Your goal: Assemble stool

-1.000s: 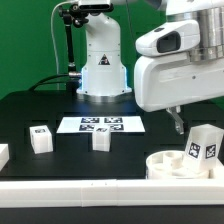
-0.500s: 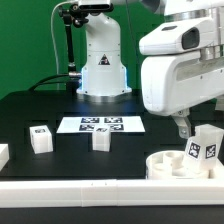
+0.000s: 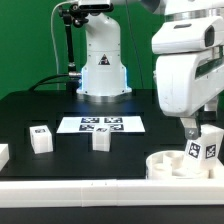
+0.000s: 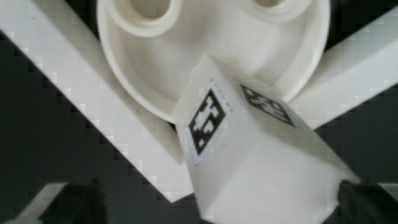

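Observation:
The white round seat [image 3: 168,162] lies at the front on the exterior view's right, against the rail. One tagged white leg [image 3: 204,146] stands tilted in it. My gripper [image 3: 194,130] hangs just above and around the top of that leg, jaws open. In the wrist view the leg [image 4: 249,150] fills the middle with two tags showing, the seat [image 4: 196,55] with its holes lies beyond it, and my dark fingertips [image 4: 71,203] sit apart on either side of the leg without closing on it. Two more legs [image 3: 41,138] [image 3: 101,139] stand on the black table.
The marker board [image 3: 100,125] lies in the middle of the table before the robot base [image 3: 103,70]. A long white rail [image 3: 70,190] edges the front. Another white part [image 3: 3,155] sits at the exterior view's far left edge.
The arm has hardly moved, only turning the open gripper while it stayed over the standing leg.

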Motion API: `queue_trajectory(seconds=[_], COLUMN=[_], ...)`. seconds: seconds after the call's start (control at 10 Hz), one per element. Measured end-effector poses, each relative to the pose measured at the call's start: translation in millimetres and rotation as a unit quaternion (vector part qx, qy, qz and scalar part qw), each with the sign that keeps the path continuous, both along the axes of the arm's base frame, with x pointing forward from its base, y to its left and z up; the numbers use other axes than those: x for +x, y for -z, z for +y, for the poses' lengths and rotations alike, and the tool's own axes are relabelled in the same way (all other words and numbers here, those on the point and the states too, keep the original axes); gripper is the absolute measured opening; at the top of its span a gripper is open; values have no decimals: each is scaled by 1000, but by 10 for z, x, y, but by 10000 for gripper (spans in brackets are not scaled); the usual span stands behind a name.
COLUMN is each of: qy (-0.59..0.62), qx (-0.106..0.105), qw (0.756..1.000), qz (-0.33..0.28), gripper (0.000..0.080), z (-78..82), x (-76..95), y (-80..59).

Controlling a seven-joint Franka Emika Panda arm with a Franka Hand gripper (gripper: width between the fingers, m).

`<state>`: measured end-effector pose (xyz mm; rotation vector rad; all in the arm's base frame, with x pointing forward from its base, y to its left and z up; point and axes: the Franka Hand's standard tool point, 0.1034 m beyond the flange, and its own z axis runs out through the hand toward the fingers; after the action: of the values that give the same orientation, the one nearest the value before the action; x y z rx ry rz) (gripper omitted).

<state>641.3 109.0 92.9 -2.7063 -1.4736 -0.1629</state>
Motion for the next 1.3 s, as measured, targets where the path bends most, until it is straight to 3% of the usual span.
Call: queue_trajectory(seconds=[0.5,0.9,1.3], qy=[-178,-339,-345], qx=[-33,-63,-64], qw=[983,938,936], qz=[-23,-28,-28], gripper=[649,649,649], z=[-47,-95,-123], x=[12,-16,-18], y=[10,51,60])
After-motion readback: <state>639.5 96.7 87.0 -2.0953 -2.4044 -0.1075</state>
